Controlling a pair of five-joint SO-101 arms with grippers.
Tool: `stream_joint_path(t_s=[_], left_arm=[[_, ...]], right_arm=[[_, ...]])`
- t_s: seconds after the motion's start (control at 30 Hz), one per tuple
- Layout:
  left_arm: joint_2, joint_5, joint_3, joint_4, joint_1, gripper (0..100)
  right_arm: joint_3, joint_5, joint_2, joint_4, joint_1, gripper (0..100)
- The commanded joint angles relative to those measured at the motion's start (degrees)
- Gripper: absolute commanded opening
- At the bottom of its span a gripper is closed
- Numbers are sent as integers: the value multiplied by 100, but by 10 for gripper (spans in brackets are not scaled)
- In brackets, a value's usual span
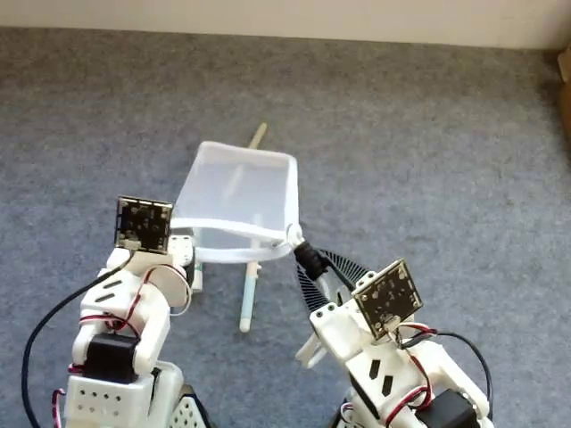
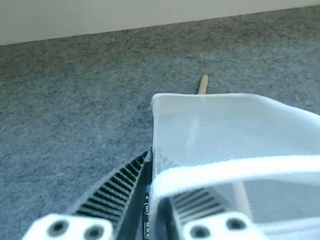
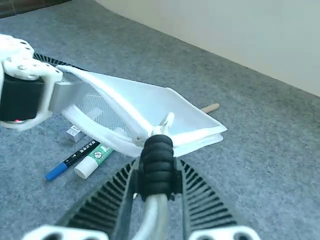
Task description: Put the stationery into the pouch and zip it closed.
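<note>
We log left hand [image 2: 157,175] pinching pouch [image 3: 150,105] rim, right hand [image 3: 158,167] pinching zip pull [image 3: 159,147]; right wrist view adds pen [image 3: 70,161], glue stick [image 3: 95,159].

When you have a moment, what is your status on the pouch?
Left end effector shut on pouch rim. Right end effector shut on black zipper pull. Pouch mouth open. Pen, glue stick on carpet, outside.
</note>
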Motion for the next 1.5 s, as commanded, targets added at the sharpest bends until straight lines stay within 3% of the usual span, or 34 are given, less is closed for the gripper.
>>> stream_joint_path(t_s=[0.0, 0.27, 0.5, 0.8, 0.97, 1.17, 1.47], left_arm=[[-66, 246, -743, 167, 57, 7], [-13, 457, -1393, 360, -585, 7], [-13, 457, -1736, 378, -1033, 7], [4, 431, -2571, 1292, -1174, 11], [66, 422, -2703, 1389, -1648, 11], [1297, 255, -3178, 1521, -1745, 11], [3354, 237, -5138, 2470, -1754, 8]], right_arm=[[-75, 44, -22, -207, -40, 139], [303, 62, -13, -505, -13, 146], [804, 44, 4, -1165, 435, 146], [1007, 44, 13, -1341, 435, 146], [1015, 44, 22, -1393, 435, 146], [1235, 62, 22, -1631, 435, 146], [1455, 70, 22, -1824, 435, 145]])
